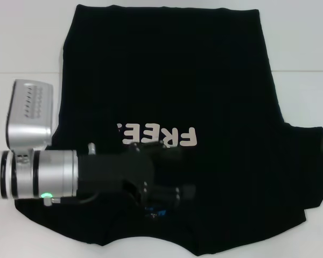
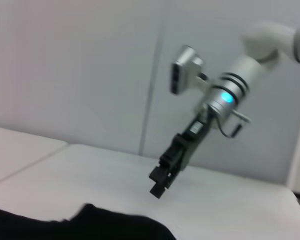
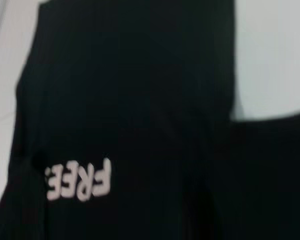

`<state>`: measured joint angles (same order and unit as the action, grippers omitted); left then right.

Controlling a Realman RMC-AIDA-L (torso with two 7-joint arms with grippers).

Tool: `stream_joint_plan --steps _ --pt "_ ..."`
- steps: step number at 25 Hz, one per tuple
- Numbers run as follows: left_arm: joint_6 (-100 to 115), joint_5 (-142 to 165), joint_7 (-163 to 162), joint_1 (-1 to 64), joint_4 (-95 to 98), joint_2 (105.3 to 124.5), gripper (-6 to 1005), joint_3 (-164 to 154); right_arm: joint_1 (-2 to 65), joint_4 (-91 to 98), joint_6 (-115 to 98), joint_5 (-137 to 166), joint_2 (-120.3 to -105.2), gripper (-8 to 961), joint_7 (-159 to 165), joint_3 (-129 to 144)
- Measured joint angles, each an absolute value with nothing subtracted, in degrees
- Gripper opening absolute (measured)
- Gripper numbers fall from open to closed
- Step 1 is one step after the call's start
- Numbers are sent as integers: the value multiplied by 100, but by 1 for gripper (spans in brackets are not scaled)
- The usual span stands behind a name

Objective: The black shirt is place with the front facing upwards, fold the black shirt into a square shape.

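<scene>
The black shirt lies flat on the white table, its off-white "FREE" lettering upside down in the head view. Its left side looks folded inward, and one sleeve sticks out to the right. My left gripper reaches in from the left and hovers over the chest just below the lettering, fingers apart with nothing between them. A small blue neck label peeks out under it. The left wrist view shows my right gripper raised in the air above the table. The right wrist view looks down on the shirt.
White table surrounds the shirt on the left, far and right sides. The shirt's near edge has white table in front of it. A pale wall stands behind the right arm in the left wrist view.
</scene>
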<state>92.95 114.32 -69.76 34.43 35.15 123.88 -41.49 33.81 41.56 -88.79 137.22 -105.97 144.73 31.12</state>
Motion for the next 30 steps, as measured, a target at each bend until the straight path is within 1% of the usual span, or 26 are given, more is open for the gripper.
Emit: stream_joint_plan --steps 4,17,30 --pt "9104 11432 -6828 3441 3453 12391 893 -4450 3321 4006 -9044 13992 -10557 828 14759 3096" --pt "8937 11419 -6812 3505 3397 12390 891 -4498 3242 3287 -8657 14045 -10549 823 14871 3102" --pt "8818 11372 -6811 3493 3392 12392 890 -4483 3359 3184 -8272 14059 -10629 818 14822 3125"
